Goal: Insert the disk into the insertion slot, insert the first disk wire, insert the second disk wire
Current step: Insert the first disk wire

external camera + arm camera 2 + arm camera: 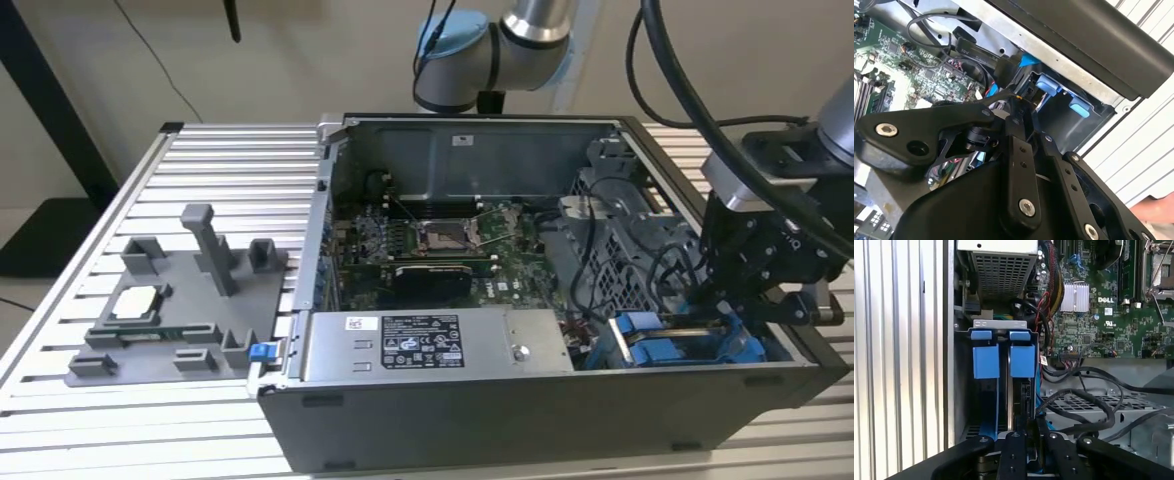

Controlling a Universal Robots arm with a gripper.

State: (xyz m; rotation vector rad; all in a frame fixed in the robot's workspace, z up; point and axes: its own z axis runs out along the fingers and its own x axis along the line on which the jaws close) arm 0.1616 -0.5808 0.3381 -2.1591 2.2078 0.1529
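The disk, in its bright blue carrier, stands on edge inside the insertion slot, beside a second blue carrier. In the exterior view the disk sits in the insertion slot at the case's near right corner. My gripper reaches down into that corner. In both wrist views my gripper has its fingers drawn close together at the disk's rear edge, on what looks like a dark wire connector. A black wire and a thin blue wire run toward the fingers.
The open computer case holds a motherboard, a labelled power supply box and a metal cage with loose cables. On the slatted table at the exterior view's left stands a grey fixture.
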